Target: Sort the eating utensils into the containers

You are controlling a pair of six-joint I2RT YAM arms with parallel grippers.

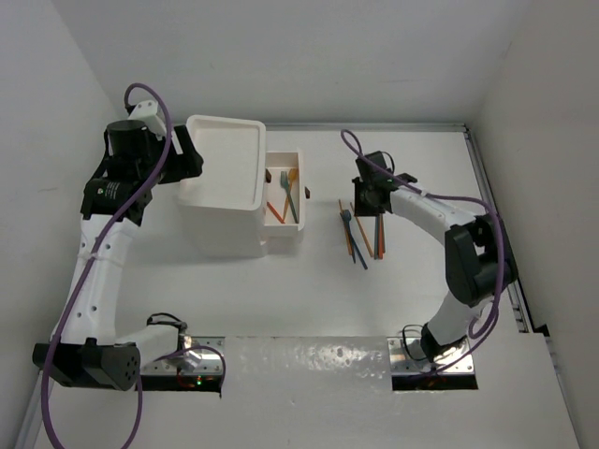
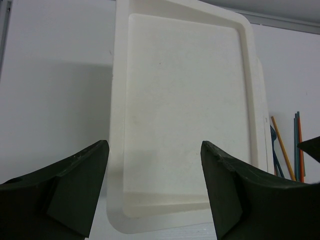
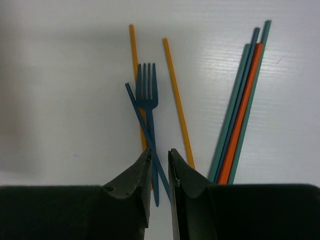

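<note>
Right of the drawer unit point(image 1: 225, 234), one blue fork point(image 3: 147, 92), one blue stick point(image 3: 136, 107), two orange sticks point(image 3: 176, 100), four bundled sticks point(image 3: 240, 115), right gripper point(image 3: 160, 154) nearly closed in the air above the table, hold cannot be told, one open drawer point(image 1: 303, 201) on the unit's right holding several utensils point(image 1: 290, 201), left gripper point(image 2: 154, 146) spread wide, empty, above the unit's top.

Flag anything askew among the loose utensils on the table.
Only this: a blue stick crosses the handle of the blue fork diagonally, below the right gripper, while the other sticks lie roughly side by side. Nothing looks spilled or broken.
</note>
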